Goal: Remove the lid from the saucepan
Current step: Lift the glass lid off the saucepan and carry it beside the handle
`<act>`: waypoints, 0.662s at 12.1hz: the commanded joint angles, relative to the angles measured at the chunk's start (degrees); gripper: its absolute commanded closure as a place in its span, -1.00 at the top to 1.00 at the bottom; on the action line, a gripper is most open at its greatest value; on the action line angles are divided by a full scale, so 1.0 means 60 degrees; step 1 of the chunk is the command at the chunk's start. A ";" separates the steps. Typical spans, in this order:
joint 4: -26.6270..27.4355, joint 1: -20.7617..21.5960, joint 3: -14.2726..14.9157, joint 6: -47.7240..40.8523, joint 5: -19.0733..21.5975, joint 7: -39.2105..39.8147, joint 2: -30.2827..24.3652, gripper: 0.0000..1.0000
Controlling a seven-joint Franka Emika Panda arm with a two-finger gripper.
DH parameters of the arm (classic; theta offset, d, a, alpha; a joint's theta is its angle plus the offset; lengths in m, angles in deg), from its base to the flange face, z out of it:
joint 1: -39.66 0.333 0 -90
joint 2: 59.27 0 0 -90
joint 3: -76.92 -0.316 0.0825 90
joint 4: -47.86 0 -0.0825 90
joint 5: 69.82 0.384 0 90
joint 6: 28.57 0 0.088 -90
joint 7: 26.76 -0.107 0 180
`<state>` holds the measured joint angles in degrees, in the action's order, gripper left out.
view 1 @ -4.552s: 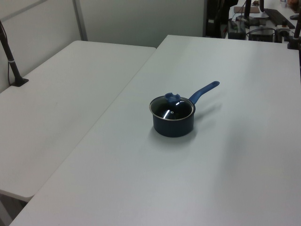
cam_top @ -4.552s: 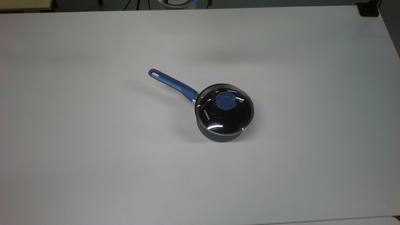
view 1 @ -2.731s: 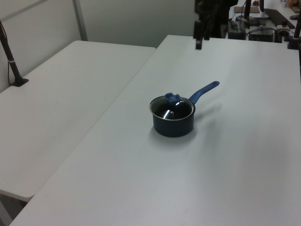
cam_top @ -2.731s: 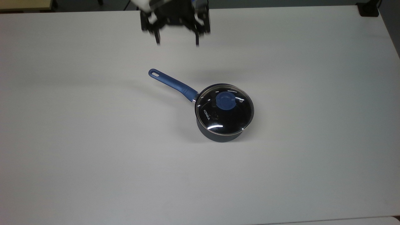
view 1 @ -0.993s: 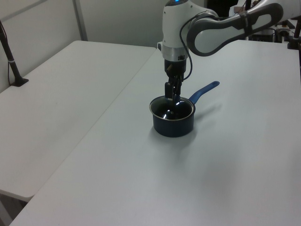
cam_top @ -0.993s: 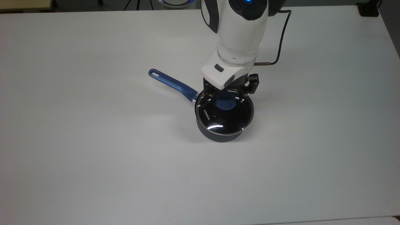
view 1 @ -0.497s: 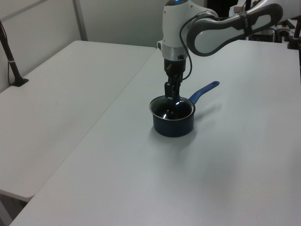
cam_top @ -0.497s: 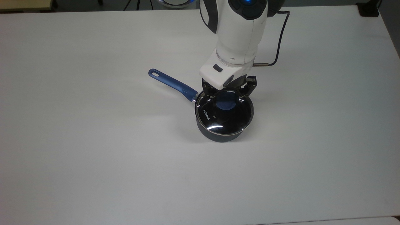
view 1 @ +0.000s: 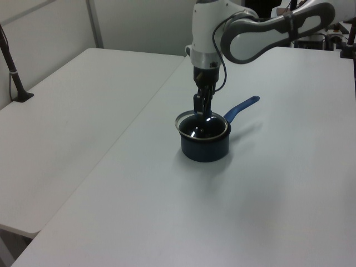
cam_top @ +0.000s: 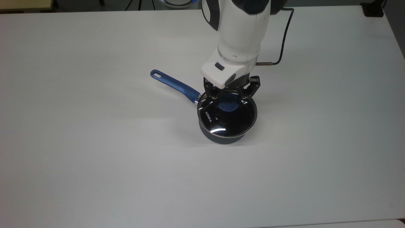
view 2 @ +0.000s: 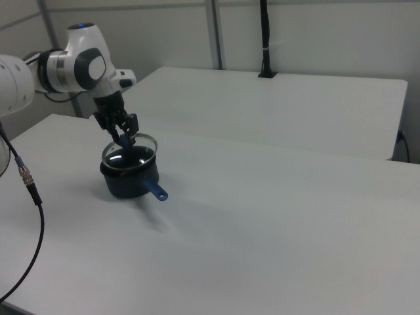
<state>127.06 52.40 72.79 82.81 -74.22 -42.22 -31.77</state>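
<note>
The dark saucepan (cam_top: 221,136) stands mid-table, its long blue handle (cam_top: 175,84) pointing to the top view's upper left. The glass lid (cam_top: 218,122) with KONKA lettering lies over it. My gripper (cam_top: 229,100) comes straight down from the white arm and is shut on the lid's blue knob (cam_top: 228,107). In the left view the gripper (view 1: 201,114) holds the lid (view 1: 192,129) a little above the saucepan (view 1: 206,149), its left rim tipped up. The right view shows the gripper (view 2: 126,136), raised lid (view 2: 134,156) and saucepan (view 2: 131,182) the same way.
A black cable (cam_top: 284,38) runs from the arm across the table's (cam_top: 95,158) far side. A second white table (view 1: 72,111) adjoins on the left view's left, with a black clamped post (view 1: 12,67). Another post (view 2: 264,39) stands behind in the right view.
The arm came in from the far edge and down onto the knob. Over the last second the gripper shut on it and rose a little, lifting the lid's rim off the saucepan.
</note>
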 commanded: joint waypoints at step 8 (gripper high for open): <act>0.0247 -0.2809 0.0850 0.0128 0.0058 0.2412 -0.0002 -0.42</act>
<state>127.59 38.24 77.78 82.81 -74.32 -31.84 -33.15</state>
